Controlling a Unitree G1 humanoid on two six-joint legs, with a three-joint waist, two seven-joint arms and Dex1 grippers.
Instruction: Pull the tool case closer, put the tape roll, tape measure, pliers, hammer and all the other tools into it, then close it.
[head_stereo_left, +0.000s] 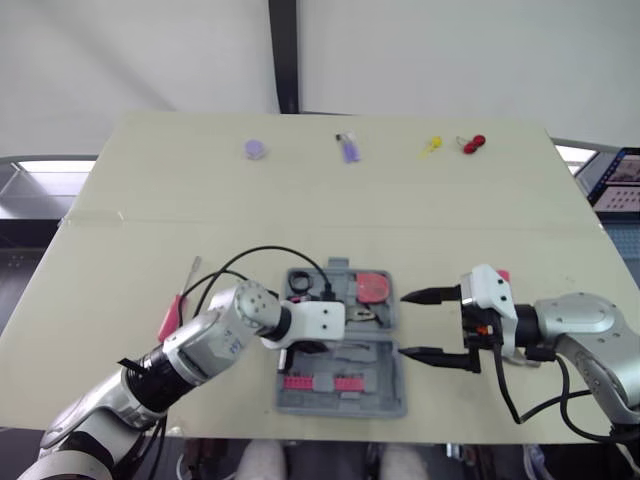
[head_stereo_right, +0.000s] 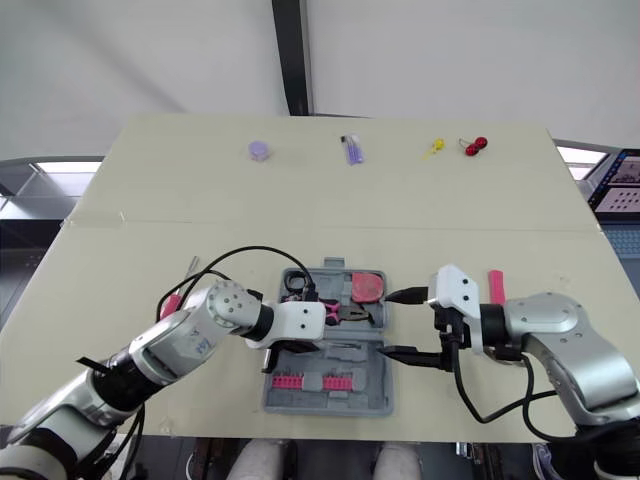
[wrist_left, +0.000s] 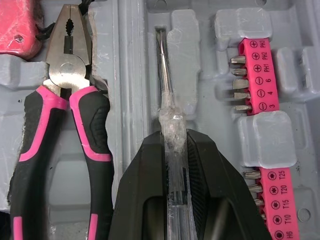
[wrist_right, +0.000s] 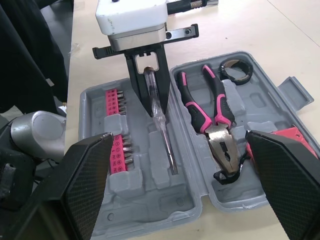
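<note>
1. Bright, even light from overhead washes the pale table (head_stereo_left: 150, 220).
2. White highlights gleam on the steel head of the pliers (wrist_left: 69, 67) and the clear handle of the screwdriver (wrist_left: 171, 125).
3. Soft, shallow shadows lie in the recesses of the tool case (wrist_right: 165, 210).

The moulded plastic tool case (head_stereo_left: 392, 385) is plain grey on the pale cream table (head_stereo_left: 150, 220). Inside, the steel-jawed pliers (wrist_left: 60, 130) have black grips banded with pink, the clear-handled steel screwdriver (wrist_left: 170, 125) is see-through, and the pink plastic bit strips (wrist_left: 260, 75) carry black symbols and numbers. The flat tape measure (head_stereo_left: 372, 287) is red. Along the table's far edge sit a lilac disc (head_stereo_left: 256, 149), a purple piece (head_stereo_left: 348, 150), a yellow piece (head_stereo_left: 431, 146) and a red piece (head_stereo_left: 473, 143).
</note>
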